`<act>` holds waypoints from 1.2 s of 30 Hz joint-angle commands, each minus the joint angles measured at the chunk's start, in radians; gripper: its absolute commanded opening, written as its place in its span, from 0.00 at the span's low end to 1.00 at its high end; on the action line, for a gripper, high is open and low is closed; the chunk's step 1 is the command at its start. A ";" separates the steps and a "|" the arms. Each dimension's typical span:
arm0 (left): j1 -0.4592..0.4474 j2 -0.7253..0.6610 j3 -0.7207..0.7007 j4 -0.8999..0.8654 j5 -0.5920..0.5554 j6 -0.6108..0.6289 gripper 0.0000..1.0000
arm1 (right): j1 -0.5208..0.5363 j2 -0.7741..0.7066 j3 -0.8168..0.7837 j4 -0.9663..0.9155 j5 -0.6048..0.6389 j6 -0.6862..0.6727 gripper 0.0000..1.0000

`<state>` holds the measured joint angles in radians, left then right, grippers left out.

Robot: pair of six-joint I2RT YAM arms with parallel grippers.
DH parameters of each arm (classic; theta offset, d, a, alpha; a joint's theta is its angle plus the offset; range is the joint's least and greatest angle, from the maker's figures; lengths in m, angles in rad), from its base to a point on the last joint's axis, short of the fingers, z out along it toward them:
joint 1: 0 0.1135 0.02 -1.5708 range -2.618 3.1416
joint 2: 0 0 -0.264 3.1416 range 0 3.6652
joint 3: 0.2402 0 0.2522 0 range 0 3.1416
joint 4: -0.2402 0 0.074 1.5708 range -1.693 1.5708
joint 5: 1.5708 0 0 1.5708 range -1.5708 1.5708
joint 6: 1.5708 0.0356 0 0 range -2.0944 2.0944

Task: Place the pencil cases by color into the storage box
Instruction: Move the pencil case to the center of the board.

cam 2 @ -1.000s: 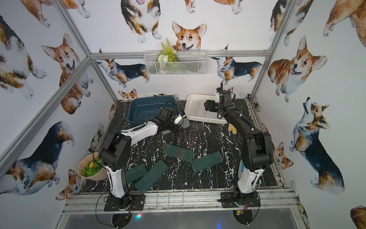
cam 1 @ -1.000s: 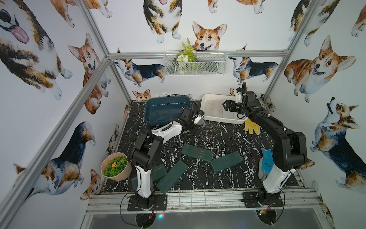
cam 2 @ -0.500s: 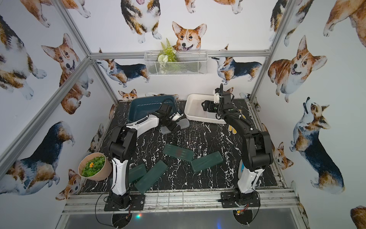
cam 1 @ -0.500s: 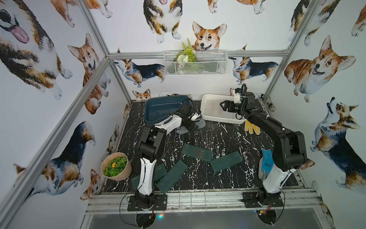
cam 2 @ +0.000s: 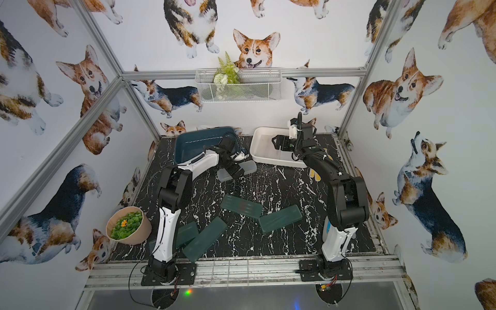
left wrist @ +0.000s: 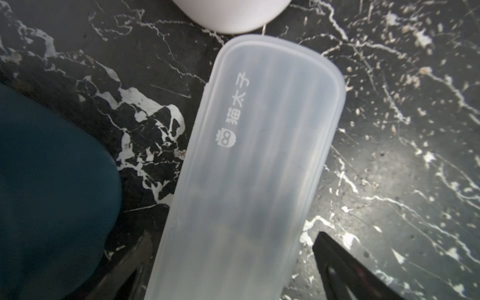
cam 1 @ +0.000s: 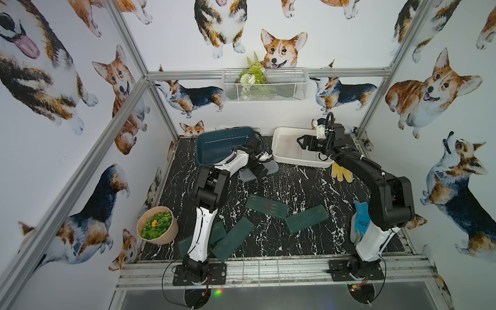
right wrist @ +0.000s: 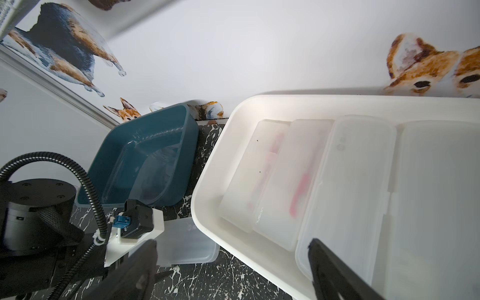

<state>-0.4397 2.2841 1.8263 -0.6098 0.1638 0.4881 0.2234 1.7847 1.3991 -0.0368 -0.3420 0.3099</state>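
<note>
Marble tabletop [cam 1: 295, 188]: left gripper [cam 1: 257, 171] spread wide, straddling frosted case [left wrist: 259, 168] just beside white box [cam 1: 279, 145]. Above that box, right gripper [cam 1: 300, 142] jaws apart, empty.

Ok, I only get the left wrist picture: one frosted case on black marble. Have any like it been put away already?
Observer: Yes, the right wrist view shows several frosted cases lying in the white box.
Operator: And what's dark blue at my picture's edge?
Observer: A dark blue box, sitting beside the white one along the back wall.
Operator: Any other colours waiting?
Observer: Four dark green cases lie loose on the table, toward its front.
</note>
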 commanded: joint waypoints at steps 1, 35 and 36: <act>0.005 0.018 0.031 -0.067 0.002 0.041 1.00 | 0.005 0.008 0.018 0.016 -0.012 -0.022 0.92; -0.108 -0.149 -0.169 0.074 0.094 -0.074 0.94 | 0.007 -0.127 -0.085 -0.058 0.109 0.021 0.92; -0.107 -0.177 -0.194 0.120 0.086 -0.096 0.94 | 0.008 -0.137 -0.092 -0.063 0.123 0.032 0.92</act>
<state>-0.5488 2.1765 1.6871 -0.6319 0.2398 0.4526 0.2287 1.6817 1.3212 -0.0765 -0.2829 0.3134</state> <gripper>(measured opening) 0.938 0.917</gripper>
